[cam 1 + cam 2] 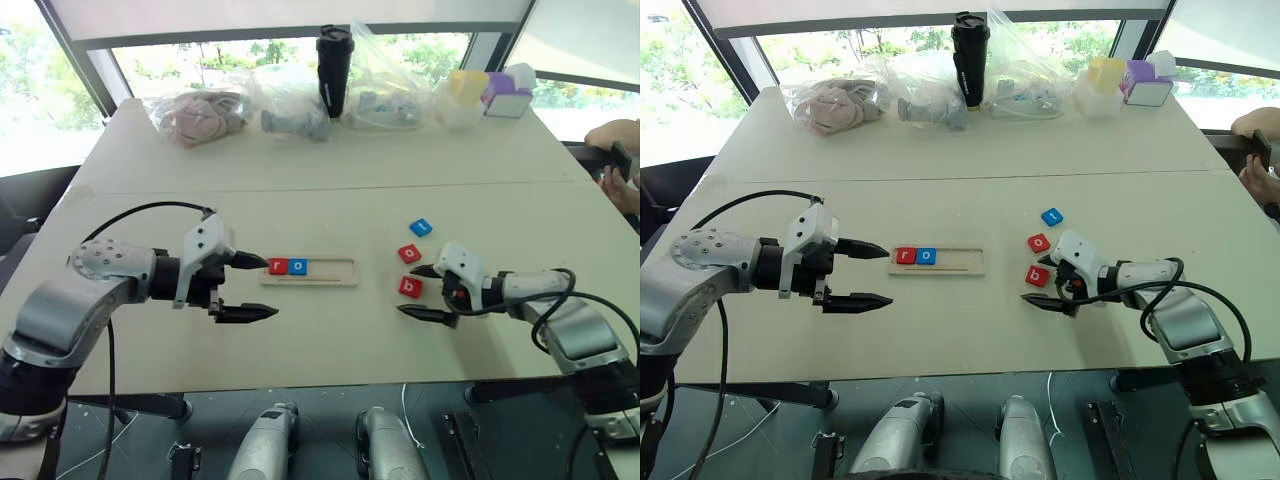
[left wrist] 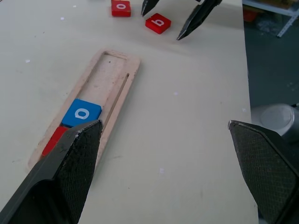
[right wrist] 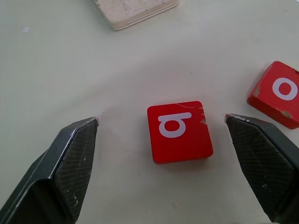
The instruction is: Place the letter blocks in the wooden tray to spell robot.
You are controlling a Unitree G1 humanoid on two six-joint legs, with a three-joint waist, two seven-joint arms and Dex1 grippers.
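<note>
Right gripper (image 1: 427, 291) spread around red b block (image 3: 180, 131); left gripper (image 1: 258, 288) spread beside wooden tray (image 1: 340, 274).

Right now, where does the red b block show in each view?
Left eye view: red b block lies on the table, between the right claw's open fingers.
Right eye view: same block, nearest of three loose blocks.
Left wrist view: far off, beside the right claw's tips.
Right wrist view: centre, between the fingers.
Shared landmark: the wooden tray.
</note>
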